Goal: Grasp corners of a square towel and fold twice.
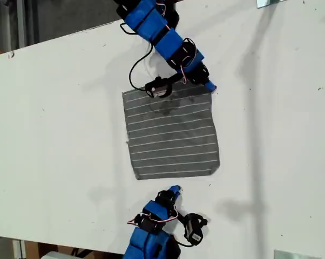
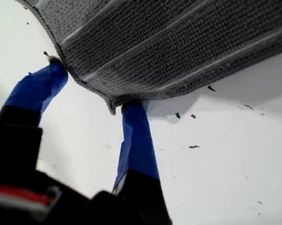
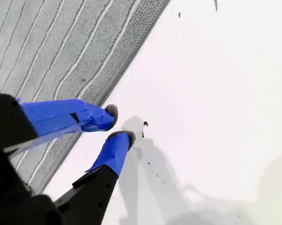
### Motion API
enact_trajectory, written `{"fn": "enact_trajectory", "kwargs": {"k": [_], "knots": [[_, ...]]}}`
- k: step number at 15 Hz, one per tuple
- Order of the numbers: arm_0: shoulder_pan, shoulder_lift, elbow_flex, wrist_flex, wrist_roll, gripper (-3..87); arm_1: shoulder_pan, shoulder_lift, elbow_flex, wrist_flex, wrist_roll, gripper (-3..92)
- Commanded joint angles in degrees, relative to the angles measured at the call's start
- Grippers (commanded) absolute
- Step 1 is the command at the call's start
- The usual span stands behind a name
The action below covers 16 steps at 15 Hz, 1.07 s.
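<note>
At the towel's far corner [image 2: 114, 104], my first gripper [image 2: 92, 89] is seen spread wide. One finger [image 2: 38, 86] is set against the hem; the other [image 2: 136, 136] is tucked under the corner tip. Nothing is pinched. That contact is shown only by the first wrist view. In the exterior view the gripper [image 1: 208, 85] is merely placed at the towel's upper right corner.

My second gripper [image 3: 117, 124] is held nearly pressed together, with nothing between the tips. It is seen just off the near hem, clear of the cloth in the exterior view [image 1: 173, 190].

The towel [image 1: 170, 132] is laid flat mid-table, all four edges exposed. Bare white table [image 1: 54, 135] is left on every side, widest toward the exterior view's left.
</note>
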Motion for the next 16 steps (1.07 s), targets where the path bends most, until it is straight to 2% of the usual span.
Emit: {"fn": "enact_trajectory", "kwargs": {"k": [1,2,4,7,10,13,16], "knots": [[0.97,0.26,0.26,-2.29,-1.05,7.3,3.25,-2.64,-4.31,-1.49,-2.02,8.1],[1.41,0.09,0.88,-3.43,-1.49,7.3,3.34,-3.43,-4.75,-2.11,-2.02,-0.1],[2.37,-2.29,-0.79,-4.75,-1.05,7.2,3.16,-5.89,-8.17,-0.44,-2.11,-0.1],[2.37,-8.88,-8.44,-2.37,1.23,7.3,6.42,-13.8,-23.64,11.6,-8.7,-0.1],[3.52,-12.13,-13.54,-0.26,1.67,7.3,8.7,-20.04,-35.07,19.34,-13.18,-0.1],[6.15,-17.14,-22.15,2.37,2.46,8.1,9.23,-20.57,-36.47,20.39,-13.71,-0.1],[11.34,-32.26,-38.06,3.69,3.69,10.5,8.88,-20.83,-36.39,20.3,-13.45,-0.1]]}}
